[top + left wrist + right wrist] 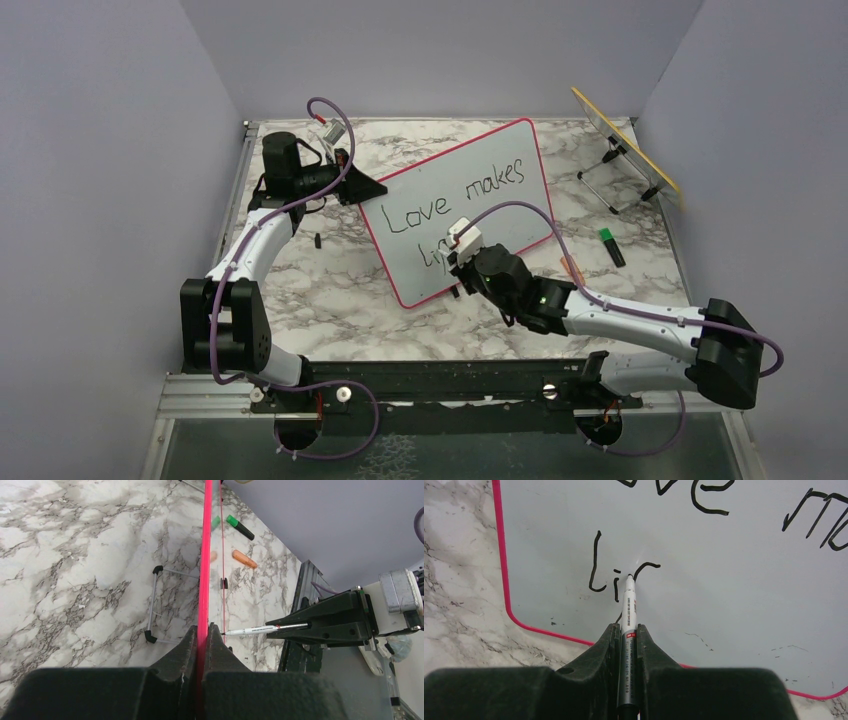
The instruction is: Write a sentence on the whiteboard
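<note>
Both clamped: left hand on whiteboard edge, right hand on marker.

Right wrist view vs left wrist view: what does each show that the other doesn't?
Only right wrist: the board face-on, with the writing, "li" plus a partial stroke at the pen tip. Only left wrist: the left claw shut on the board's pink edge; a green marker and an orange item on the table. Both: the board, and the pen in the shut right claw.
</note>
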{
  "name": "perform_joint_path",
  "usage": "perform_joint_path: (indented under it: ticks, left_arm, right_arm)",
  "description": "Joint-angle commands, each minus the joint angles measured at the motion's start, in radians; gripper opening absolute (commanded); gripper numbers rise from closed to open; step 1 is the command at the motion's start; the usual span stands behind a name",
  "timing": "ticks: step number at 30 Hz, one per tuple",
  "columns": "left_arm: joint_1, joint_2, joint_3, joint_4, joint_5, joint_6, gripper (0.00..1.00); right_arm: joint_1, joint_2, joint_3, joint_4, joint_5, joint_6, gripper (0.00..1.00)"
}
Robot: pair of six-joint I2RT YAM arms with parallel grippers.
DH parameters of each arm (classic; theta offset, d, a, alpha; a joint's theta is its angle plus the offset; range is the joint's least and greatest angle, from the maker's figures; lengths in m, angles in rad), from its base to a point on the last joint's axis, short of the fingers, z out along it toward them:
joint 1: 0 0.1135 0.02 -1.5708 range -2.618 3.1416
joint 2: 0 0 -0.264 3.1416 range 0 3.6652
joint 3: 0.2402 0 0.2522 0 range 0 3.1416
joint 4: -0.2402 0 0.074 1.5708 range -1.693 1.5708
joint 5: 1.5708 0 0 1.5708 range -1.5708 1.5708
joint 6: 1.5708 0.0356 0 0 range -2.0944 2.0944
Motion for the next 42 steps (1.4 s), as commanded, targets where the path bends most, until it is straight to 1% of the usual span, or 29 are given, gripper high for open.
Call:
perform_joint_path:
  ticks: [1,11,20,30,35,42]
  left_arm:
    - [-0.003,0.041,-0.018,-0.082,-0.096,0.065,0.0]
    - [-0.002,0.041,-0.018,-0.082,-0.096,0.067,0.0]
    - [-0.002,0.041,-0.018,-0.082,-0.097,0.066,0.0]
    - [-0.003,0.046,-0.019,-0.082,-0.099,0.067,0.0]
    - [-0.003,0.045,-0.018,-0.082,-0.098,0.067,0.0]
    - [-0.003,0.047,-0.018,-0.082,-0.1,0.067,0.0]
  right_arm:
    - [-0.005,0.018,0.001,0.055,-0.013,0.015,0.01]
    - [-0.007,0.02,0.002,0.03,-0.004,0.013,0.01]
    - [-0.016,-0.011,-0.02,0.018,0.062,0.013,0.01]
    - [-0.029,-0.025,-0.031,0.001,0.099,0.023,0.01]
    - [-0.039,-0.035,-0.032,-0.007,0.099,0.026,0.01]
    - [-0.041,-0.091,-0.043,-0.007,0.042,0.025,0.01]
